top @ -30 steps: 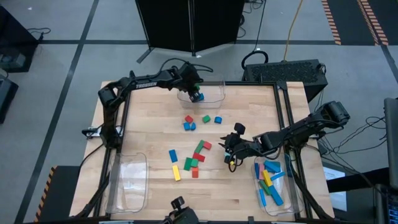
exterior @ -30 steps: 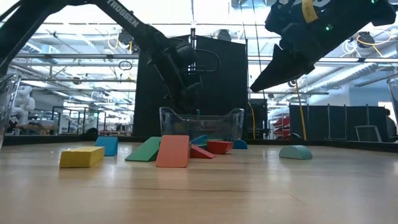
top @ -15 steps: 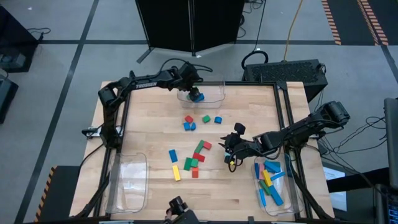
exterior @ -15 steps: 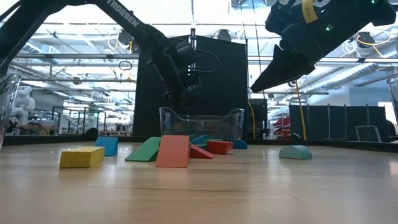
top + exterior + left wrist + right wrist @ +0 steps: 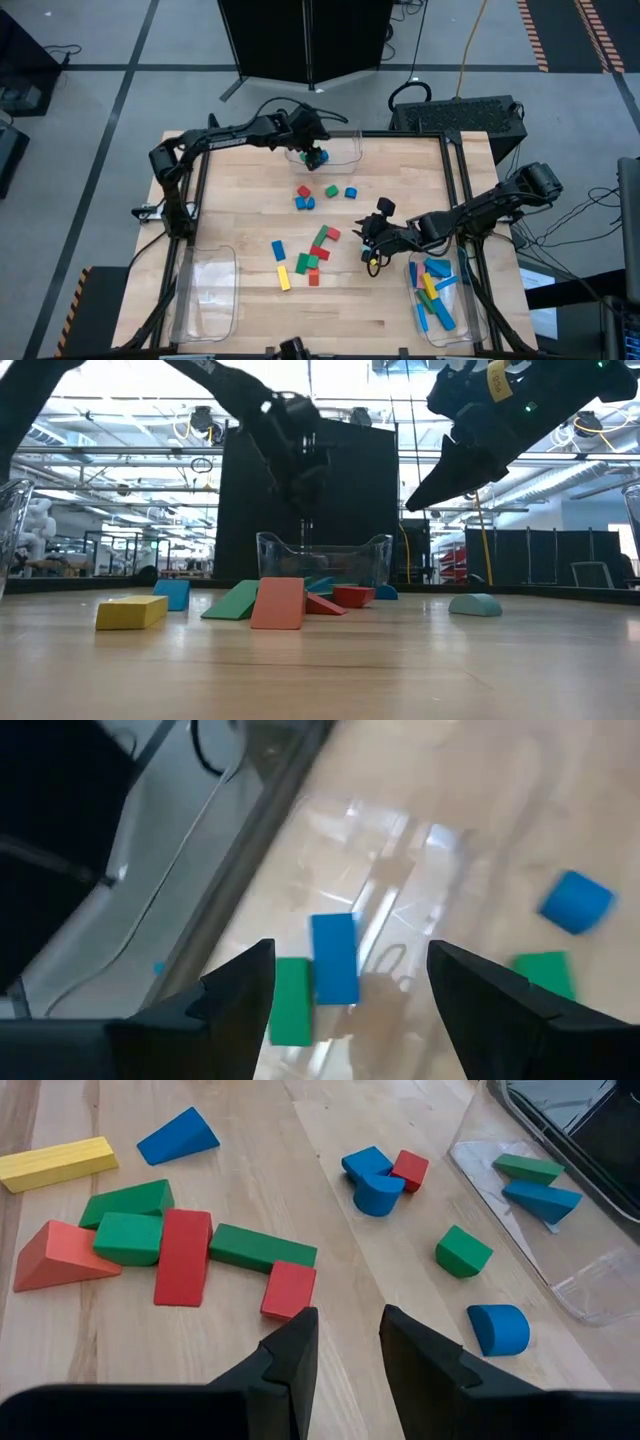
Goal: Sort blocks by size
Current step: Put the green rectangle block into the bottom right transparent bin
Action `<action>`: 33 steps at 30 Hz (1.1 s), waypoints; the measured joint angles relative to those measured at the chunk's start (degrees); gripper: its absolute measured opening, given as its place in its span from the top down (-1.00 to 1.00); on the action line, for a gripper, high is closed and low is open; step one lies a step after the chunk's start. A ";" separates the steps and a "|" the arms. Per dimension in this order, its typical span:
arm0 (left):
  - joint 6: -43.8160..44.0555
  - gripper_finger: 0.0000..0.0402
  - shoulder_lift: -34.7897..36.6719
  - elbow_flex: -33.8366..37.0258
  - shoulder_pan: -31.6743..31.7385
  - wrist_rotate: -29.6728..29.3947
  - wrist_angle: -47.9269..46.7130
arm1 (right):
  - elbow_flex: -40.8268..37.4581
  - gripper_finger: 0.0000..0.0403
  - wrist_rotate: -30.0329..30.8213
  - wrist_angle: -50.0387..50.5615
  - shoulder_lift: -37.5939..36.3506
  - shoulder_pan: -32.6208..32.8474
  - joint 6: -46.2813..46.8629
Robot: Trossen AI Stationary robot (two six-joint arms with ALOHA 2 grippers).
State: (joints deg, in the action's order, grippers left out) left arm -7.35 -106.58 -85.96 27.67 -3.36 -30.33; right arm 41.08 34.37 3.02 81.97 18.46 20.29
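Hovering over the clear bin [image 5: 325,150] at the table's far edge, the left gripper [image 5: 314,152] is seen spread and empty above 2 blocks [image 5: 333,958] lying inside. Loose blocks [image 5: 312,255] are scattered mid-table, and the right gripper [image 5: 370,245] is held just beside them, fingers slightly parted, near the right bin [image 5: 440,335] of long pieces.

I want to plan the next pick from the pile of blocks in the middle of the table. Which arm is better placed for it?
Probably the right. Its hand hangs open just beside the middle pile, a small red block straight ahead of its fingers. The left hand, open and empty, is over the far bin, beyond the pile.
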 joint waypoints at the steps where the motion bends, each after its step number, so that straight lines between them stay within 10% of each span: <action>1: -0.55 -0.30 0.66 -0.02 -0.93 0.00 -0.55 | 0.00 0.48 -0.01 0.27 0.00 0.02 0.00; 15: -1.53 -0.31 3.58 8.09 -14.16 3.13 -2.50 | 0.00 0.48 -0.20 2.06 0.00 0.02 1.68; 33: 28.76 -0.31 3.40 22.49 -29.97 -7.50 16.61 | 0.00 0.48 0.08 1.45 0.00 0.02 2.98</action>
State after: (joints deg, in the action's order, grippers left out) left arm 21.41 -103.18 -63.46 -2.29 -10.85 -13.72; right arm 41.08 34.45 4.47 81.97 18.48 23.27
